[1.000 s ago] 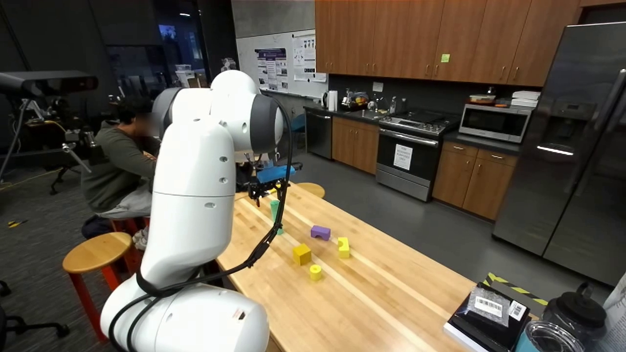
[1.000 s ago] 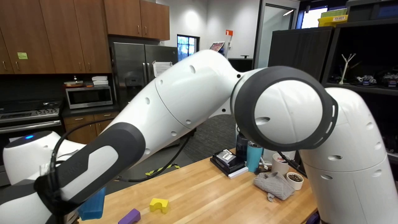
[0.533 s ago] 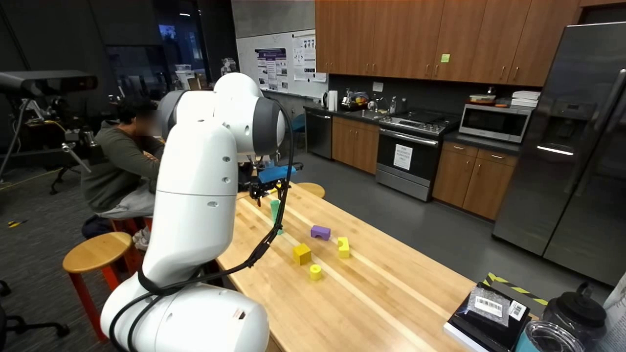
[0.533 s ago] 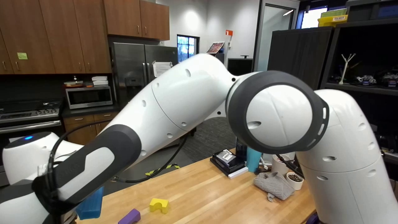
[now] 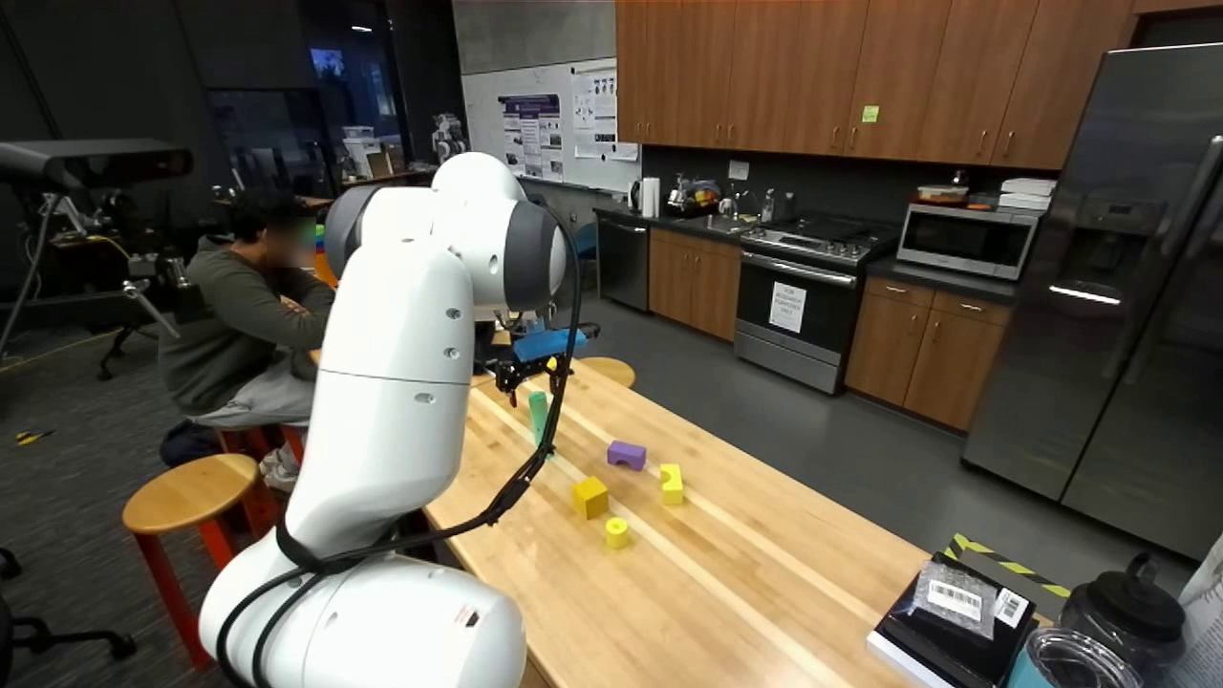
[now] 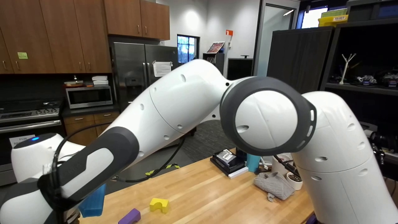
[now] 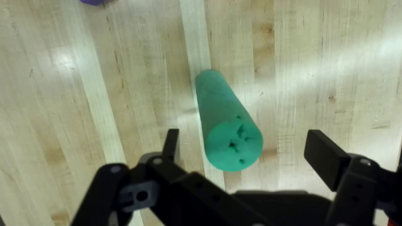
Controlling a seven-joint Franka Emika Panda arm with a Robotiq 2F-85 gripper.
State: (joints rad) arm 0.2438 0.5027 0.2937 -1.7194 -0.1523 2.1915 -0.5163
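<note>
Claw: its two fingers are standing wide apart.
Green cylinder: standing upright on the wooden table; in my wrist view I am seeing its top between the fingertips, apart from both.
Wooden table: purple arch, yellow arch, dark-yellow cube and short yellow cylinder are resting there too.

- The paper sign on the oven door reads "FOR RESEARCH PURPOSES ONLY".
- The orange sign on the wall carries what looks like a white "1".
- The labels on the silvery packet and black box show barcodes; smaller print is unreadable.
- The posters on the whiteboard and the note on the cabinet are illegible.
</note>
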